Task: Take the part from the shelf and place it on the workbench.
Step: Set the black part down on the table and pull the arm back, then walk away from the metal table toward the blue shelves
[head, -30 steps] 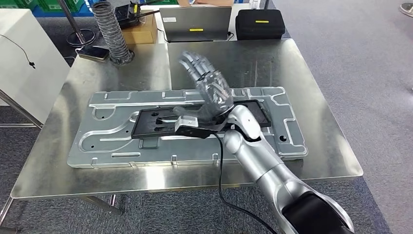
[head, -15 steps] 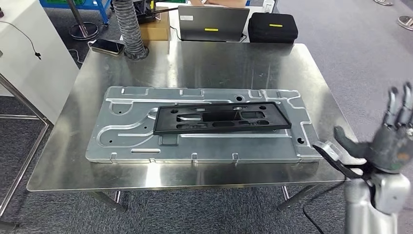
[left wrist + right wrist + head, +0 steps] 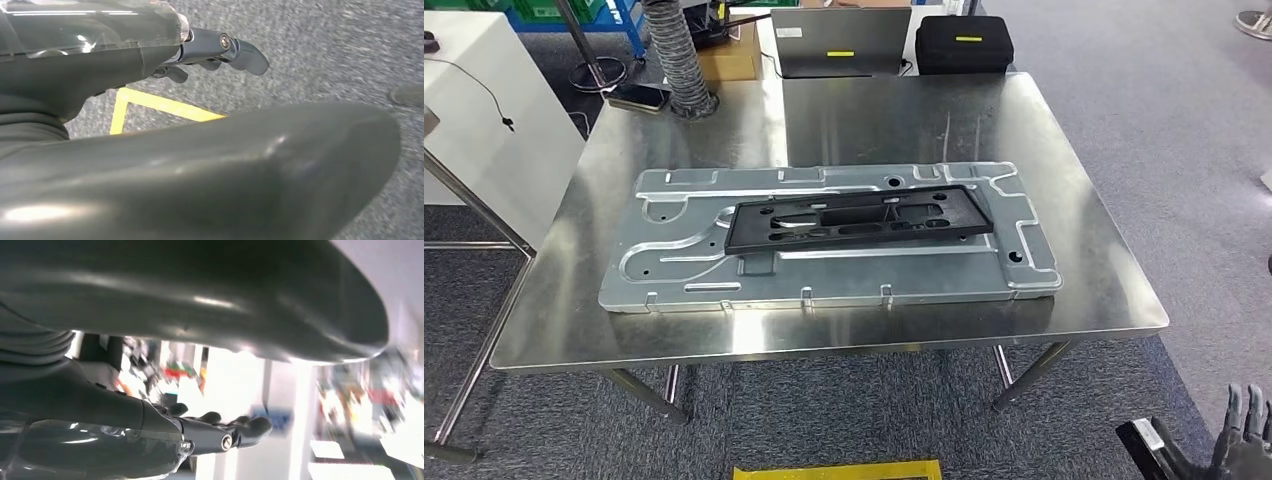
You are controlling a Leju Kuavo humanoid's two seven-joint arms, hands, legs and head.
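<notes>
One part: black plastic frame (image 3: 861,221), flat on the grey metal plate (image 3: 674,275) that sits on the steel workbench (image 3: 1064,180); looks placed already.
Landmark: metal plate, all places given from it.
Frame position: on the plate's middle, nearer its far-right half, touching it, inside its outline.
Long axis: runs along the plate's long side, left to right across the bench, right end tipped slightly toward the far edge.
Facing: lies flat, open cutouts up; which face is front, can't tell.
Handling guess: light, stiff moulded plastic, thin with many openings; probably flexes a bit if lifted by one end; smooth, could slide on bare metal.
Where to hold: judged best at mid-length on a long rail or through a cutout, so it stays level; end grip would let it droop.
Right hand (image 3: 1246,440): low beside the bench, well apart from the plate, fingers up and apart, nothing in them.
Right wrist view: fingers (image 3: 235,427) stretched out, holding nothing.
Left hand (image 3: 220,50): hanging over carpet with a yellow floor line (image 3: 165,106), fingers loosely out, nothing held.
Behind the plate: laptop (image 3: 842,40), black case (image 3: 964,43), ribbed hose (image 3: 676,60).
Risk: small nudge could shift the frame on the plate.
</notes>
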